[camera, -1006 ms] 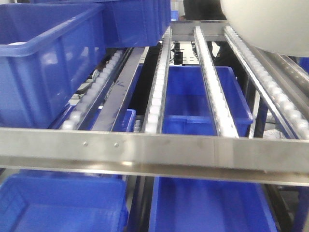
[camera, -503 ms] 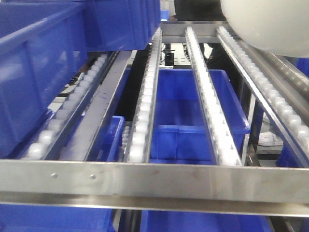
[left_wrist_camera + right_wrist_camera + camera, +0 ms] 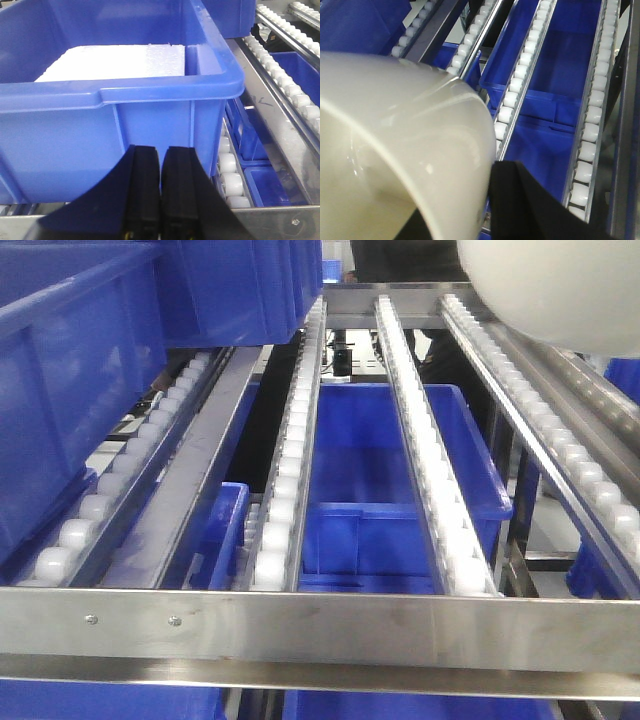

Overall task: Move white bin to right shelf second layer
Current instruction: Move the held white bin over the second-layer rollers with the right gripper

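Up at the top right of the front view, the white bin (image 3: 560,290) hangs tilted above the roller rails (image 3: 425,455) of the right shelf second layer (image 3: 320,630), not yet resting on them. Let go from this height and angle, I'd guess it tips, lands between rails or rolls down to the front bar. Only a dark part of the right pincer (image 3: 520,200) shows against the tub's wall; it seems clamped on it, though the fingers are hidden. The left pincer (image 3: 161,192) sits pressed together, empty, just before a blue crate (image 3: 115,100) holding a white foam block (image 3: 115,62)
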`<state>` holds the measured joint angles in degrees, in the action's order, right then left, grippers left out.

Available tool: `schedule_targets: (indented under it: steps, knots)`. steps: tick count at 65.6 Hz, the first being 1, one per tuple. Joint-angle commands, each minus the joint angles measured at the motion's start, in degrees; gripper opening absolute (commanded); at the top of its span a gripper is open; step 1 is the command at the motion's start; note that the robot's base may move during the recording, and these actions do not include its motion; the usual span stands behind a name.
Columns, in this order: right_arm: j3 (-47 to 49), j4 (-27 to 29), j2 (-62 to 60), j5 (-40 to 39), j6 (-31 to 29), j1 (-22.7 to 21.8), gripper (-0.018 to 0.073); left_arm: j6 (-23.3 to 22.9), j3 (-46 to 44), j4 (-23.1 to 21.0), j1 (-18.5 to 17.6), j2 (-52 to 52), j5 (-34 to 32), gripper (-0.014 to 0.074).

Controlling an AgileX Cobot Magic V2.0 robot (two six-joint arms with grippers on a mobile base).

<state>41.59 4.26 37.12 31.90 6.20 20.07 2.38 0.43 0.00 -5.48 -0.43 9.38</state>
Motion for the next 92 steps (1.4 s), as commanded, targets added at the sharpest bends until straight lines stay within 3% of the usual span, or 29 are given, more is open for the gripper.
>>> schedule_targets:
  steps: [1,82,92]
  knots:
    - [1.71,-0.14,-0.12,-5.5,-0.1,-0.24,0.0052,-0.18,2.11,0.0,-0.34,-0.81,-4.95,0.0085]
    - [1.71,-0.14,-0.12,-5.5,-0.1,-0.24,0.0052,-0.18,2.11,0.0,-0.34,-0.81,-4.95,0.0085]
    - [1.71,-0.14,1.22,-8.8,-0.1,-0.24,0.0052,-0.18,2.11,0.0,-0.34,-0.81,-4.95,0.0085]
